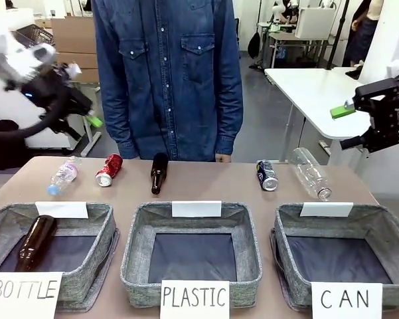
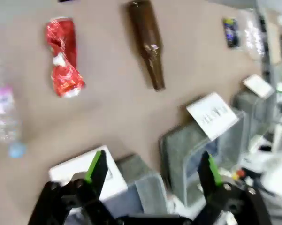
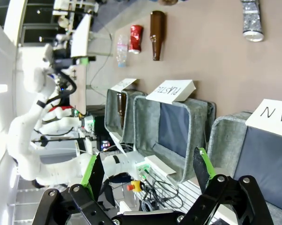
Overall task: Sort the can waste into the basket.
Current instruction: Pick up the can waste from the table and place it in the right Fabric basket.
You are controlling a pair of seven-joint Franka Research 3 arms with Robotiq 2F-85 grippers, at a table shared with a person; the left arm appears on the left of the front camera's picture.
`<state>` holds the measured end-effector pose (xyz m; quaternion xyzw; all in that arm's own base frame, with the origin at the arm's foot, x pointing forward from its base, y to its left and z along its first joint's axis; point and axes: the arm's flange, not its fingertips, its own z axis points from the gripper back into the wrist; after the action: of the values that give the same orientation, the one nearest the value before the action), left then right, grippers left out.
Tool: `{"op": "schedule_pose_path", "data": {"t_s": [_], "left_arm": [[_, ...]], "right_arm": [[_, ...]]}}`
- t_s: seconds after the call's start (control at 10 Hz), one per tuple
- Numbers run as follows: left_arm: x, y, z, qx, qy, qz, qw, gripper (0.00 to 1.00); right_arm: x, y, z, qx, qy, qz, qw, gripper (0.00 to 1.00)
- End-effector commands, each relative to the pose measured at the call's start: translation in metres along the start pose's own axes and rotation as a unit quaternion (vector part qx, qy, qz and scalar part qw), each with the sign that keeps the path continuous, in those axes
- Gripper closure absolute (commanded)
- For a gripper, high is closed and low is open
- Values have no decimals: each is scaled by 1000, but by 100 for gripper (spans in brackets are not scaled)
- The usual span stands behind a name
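Up at the left, the left jaws hang spread wide above the brown worktop point(image 1: 206, 186). A crushed red metal can point(image 1: 109, 169) lies far-left and a dented navy-black metal can point(image 1: 267, 175) right of centre, both outside the grey woven-fabric basket carded "CAN" point(image 1: 385, 219). The right jaws are raised at far right, also spread.
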<state>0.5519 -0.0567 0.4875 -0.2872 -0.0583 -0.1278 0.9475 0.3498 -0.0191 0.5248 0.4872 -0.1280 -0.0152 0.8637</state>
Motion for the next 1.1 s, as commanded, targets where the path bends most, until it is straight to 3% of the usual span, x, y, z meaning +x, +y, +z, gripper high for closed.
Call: {"op": "schedule_pose_path", "data": {"t_s": [0.0,0.3,0.7,1.0], "left_arm": [[34,11,-35,84,4,67,994,0],[57,22,-90,189,-20,54,980,0],[69,56,-127,183,42,54,981,0],[70,82,-155,181,51,61,980,0]], "right_arm": [[3,0,-1,13,-4,12,1000,0],[3,0,-1,13,-4,12,1000,0],[3,0,-1,13,-4,12,1000,0],[3,0,-1,13,-4,12,1000,0]]}}
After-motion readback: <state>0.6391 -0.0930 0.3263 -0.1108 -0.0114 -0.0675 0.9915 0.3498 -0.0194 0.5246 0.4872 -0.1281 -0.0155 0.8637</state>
